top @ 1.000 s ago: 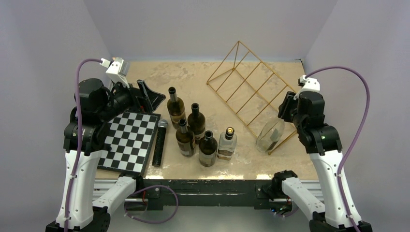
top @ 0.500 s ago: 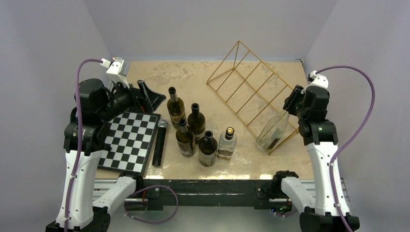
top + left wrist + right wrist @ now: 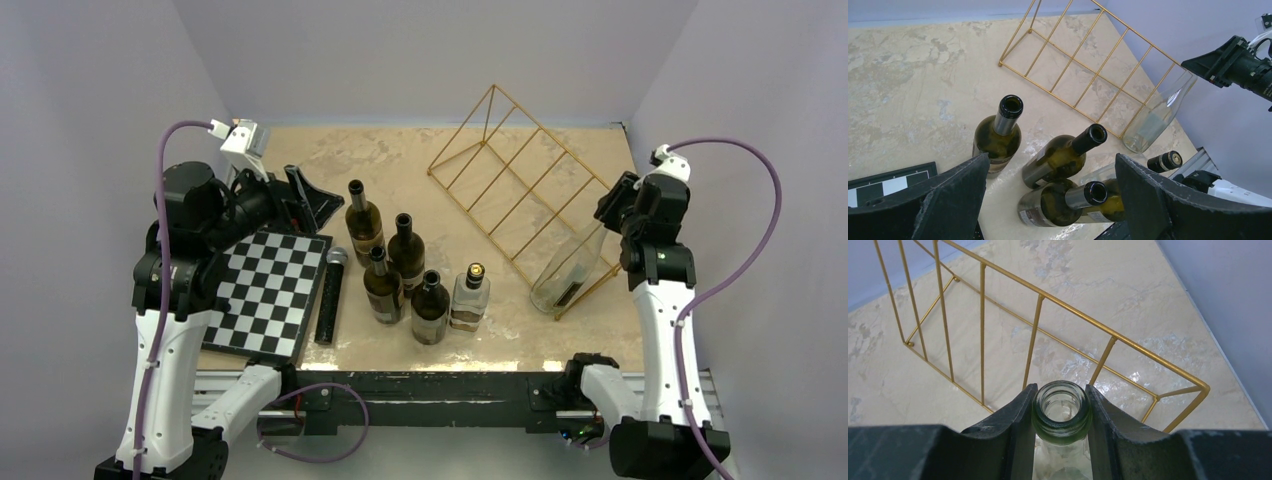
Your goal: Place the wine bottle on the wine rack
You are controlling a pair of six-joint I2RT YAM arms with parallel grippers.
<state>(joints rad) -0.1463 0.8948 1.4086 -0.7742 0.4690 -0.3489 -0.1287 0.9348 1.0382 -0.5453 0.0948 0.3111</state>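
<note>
Right gripper [image 3: 1061,412], jaws clamped on the neck of the clear glass wine bottle [image 3: 566,270] tilted against the thin gold wire rack [image 3: 1040,296]; a slip on smooth glass could topple it. Left gripper [image 3: 1050,170]: jaws apart.

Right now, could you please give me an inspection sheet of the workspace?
Surface: beige mottled table; no spills seen.
Job's things: gold wire rack at far right; clear bottle tilted at its near end, neck up.
Clutter: four dark bottles and a small flask stand mid-table; chessboard and black tube at left.
Grippers: right tool shut on the clear bottle's neck; left tool open, empty, above the dark bottles.
Cables: a purple cable on each arm, looping off to the sides.
Surroundings: plain pale walls; nothing else seen.
</note>
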